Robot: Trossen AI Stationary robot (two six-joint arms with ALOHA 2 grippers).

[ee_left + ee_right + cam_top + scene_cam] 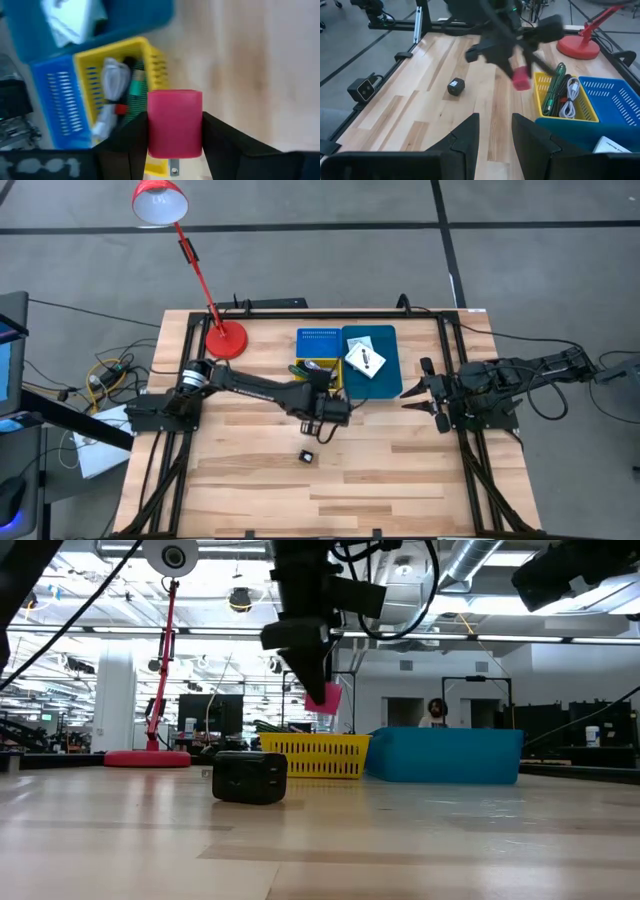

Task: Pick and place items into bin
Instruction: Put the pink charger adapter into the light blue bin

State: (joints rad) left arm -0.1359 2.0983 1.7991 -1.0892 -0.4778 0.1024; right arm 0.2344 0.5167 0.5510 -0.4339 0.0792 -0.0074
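Just off the yellow basket's [320,370] near corner, above the bare wood, the left gripper [174,145] has its fingers clamped on the two side faces of the small red-pink block [174,122], carrying it in the air, so I'd call this the carry-over step. Next move, I reckon, is a short shift over the basket rim and then letting go, keeping clear of the cables [114,85] and green-handled tool [136,85] already lying inside. The block looks a bit taller than wide, long axis running along the fingers, with a small metal tab poking out toward the wrist. A black cube [307,455] sits on the table well apart. Right gripper [495,132] waits at the right edge by the teal bin [385,375], fingers parted, holding nothing.
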